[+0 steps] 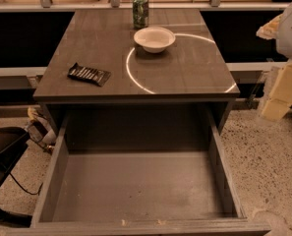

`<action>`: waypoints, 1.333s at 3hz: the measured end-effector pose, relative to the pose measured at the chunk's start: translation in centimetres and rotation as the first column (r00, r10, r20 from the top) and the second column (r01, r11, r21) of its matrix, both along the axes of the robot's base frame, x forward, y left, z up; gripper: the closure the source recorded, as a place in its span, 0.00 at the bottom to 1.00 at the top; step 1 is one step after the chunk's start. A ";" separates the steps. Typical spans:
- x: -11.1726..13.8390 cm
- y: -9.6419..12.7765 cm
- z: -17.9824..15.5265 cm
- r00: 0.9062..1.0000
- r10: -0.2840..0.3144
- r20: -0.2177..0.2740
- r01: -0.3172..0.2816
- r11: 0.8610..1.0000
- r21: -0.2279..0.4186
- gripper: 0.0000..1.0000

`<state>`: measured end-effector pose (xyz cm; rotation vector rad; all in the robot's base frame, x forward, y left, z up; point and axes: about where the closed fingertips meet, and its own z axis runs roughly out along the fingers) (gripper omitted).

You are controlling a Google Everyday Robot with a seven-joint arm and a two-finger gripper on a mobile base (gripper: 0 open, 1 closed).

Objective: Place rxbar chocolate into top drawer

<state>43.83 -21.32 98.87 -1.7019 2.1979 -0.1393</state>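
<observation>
While the drawer (pixel 135 186) stands pulled out toward the camera, its front lip runs along the bottom of the view and its side walls run back under the front edge of the table (pixel 185 77). The opening is as wide as the table, and the room above it is open. Speckled floor (pixel 268 156) lies open to the right of the drawer. To the left, a dark shape (pixel 3 151) with a cable sits close to the drawer's wall. Behind the table a pale ledge (pixel 86 6) crosses the view.

The drawer's flat grey bottom shows bare from wall to wall, with a few pale chips on the front lip. On the table a white bowl (pixel 154 38) sits upright, right of centre and toward the back, its inside showing only white. A green can (pixel 140 11) stands upright just behind the bowl at the back edge, apart from it. A bright ring of light (pixel 130 73) curves around the bowl on the glossy top.

The bar (pixel 89 74) lies flat on the table near the left edge, toward the front and a little askew. It is well apart from bowl and can, and outside the drawer.

The gripper (pixel 280 95), a pale yellowish block, hangs at the right edge of the view, off the table's right side and above the floor. The frame cuts part of it off, and I cannot tell whether it is released or clenched. It touches neither table nor bar and is well apart from the bar.
</observation>
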 end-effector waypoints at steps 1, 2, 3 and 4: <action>0.0 0.0 0.0 1.000 0.000 0.000 0.000 1.000 0.000 0.00; 1.7 0.6 0.5 0.998 -0.012 0.057 0.009 0.998 0.061 0.00; 5.3 2.9 0.0 0.990 -0.060 0.129 0.025 0.966 0.257 0.00; 9.2 6.3 0.1 0.976 -0.061 0.208 -0.041 0.890 0.454 0.00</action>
